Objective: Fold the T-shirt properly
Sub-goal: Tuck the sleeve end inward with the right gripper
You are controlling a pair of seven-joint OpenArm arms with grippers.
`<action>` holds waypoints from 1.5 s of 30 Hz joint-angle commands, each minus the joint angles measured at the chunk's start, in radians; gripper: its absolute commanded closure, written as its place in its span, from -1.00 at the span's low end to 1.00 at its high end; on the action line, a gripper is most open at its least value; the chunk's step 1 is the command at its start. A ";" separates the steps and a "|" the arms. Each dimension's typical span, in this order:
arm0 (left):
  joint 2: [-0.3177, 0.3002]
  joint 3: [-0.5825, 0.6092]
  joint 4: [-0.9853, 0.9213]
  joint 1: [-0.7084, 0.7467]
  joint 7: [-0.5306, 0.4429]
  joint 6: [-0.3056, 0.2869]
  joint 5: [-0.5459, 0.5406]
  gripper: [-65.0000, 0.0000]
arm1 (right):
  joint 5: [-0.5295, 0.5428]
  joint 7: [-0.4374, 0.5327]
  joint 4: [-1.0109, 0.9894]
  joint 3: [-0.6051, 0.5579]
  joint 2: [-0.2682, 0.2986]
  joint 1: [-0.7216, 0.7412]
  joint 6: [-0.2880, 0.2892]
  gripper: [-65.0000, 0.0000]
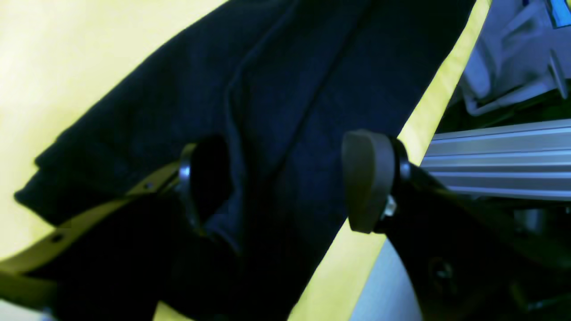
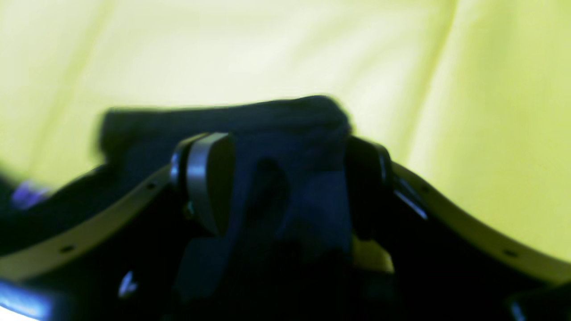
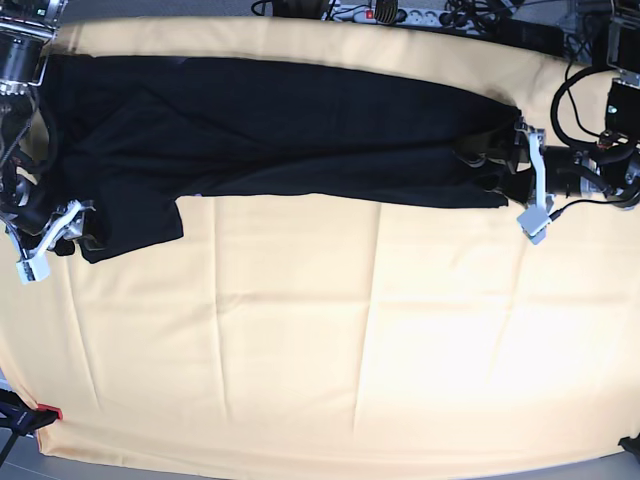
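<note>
The black T-shirt lies spread lengthwise along the table's far side, plain side up; no print shows. My left gripper is at its right end. In the left wrist view, the gripper is open, its pads straddling flat dark cloth near the shirt's edge. My right gripper is at the shirt's lower left corner. In the blurred right wrist view, the gripper has a bunched fold of the cloth filling the gap between its pads.
The pale yellow table cloth covers the whole table. Cables and a power strip lie behind the far edge. An aluminium rail runs beyond the table edge beside the left gripper.
</note>
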 commanded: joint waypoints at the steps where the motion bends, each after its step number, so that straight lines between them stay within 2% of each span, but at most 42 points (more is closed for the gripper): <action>1: -0.020 -0.014 0.013 -0.013 -0.010 -0.007 -0.024 -0.30 | -0.032 0.039 -0.014 0.011 0.019 0.030 -0.034 -0.26; 3: -0.020 -0.014 0.013 -0.011 -0.011 -0.007 -0.024 -0.30 | -0.064 0.055 -0.082 0.011 0.003 0.054 -0.088 -0.26; 6: -0.019 -0.014 0.013 -0.005 -0.011 -0.007 -0.024 -0.30 | -0.023 0.053 -0.201 0.011 -0.013 0.082 -0.090 -0.26; 12: -0.019 -0.014 0.013 -0.006 -0.019 -0.007 -0.024 -0.30 | 0.187 -0.043 -0.357 0.011 -0.023 0.129 0.104 -0.25; 16: -0.020 -0.014 0.013 -0.006 -0.019 -0.007 -0.024 -0.30 | 0.314 -0.135 -0.357 0.011 -0.023 0.146 0.104 -0.19; 18: -0.020 -0.014 0.013 -0.006 -0.019 -0.007 -0.024 -0.30 | 0.324 -0.148 -0.357 0.011 -0.021 0.162 0.104 0.14; 21: -0.019 -0.014 0.013 -0.006 -0.019 -0.007 -0.024 -0.30 | 0.319 -0.150 -0.356 0.011 -0.016 0.186 0.104 0.96; 22: -0.019 -0.014 0.013 -0.006 -0.020 -0.007 -0.024 -0.30 | 0.320 -0.150 -0.356 0.011 -0.010 0.191 0.104 1.00; 25: -0.019 -0.014 0.013 -0.006 -0.034 -0.007 -0.024 -0.30 | 0.356 -0.159 -0.318 0.011 0.011 0.192 0.104 1.00; 31: -0.020 -0.014 0.013 -0.006 -0.037 -0.007 -0.024 -0.30 | 0.495 -0.318 -0.114 0.013 0.046 0.142 0.104 1.00; 37: -0.020 -0.014 0.013 -0.006 -0.038 -0.007 -0.024 -0.30 | 0.565 -0.385 0.158 0.013 0.053 -0.042 0.104 1.00; 45: -0.020 -0.014 0.013 -0.006 -0.037 -0.007 -0.024 -0.30 | 0.582 -0.400 0.483 0.037 0.132 -0.278 0.104 1.00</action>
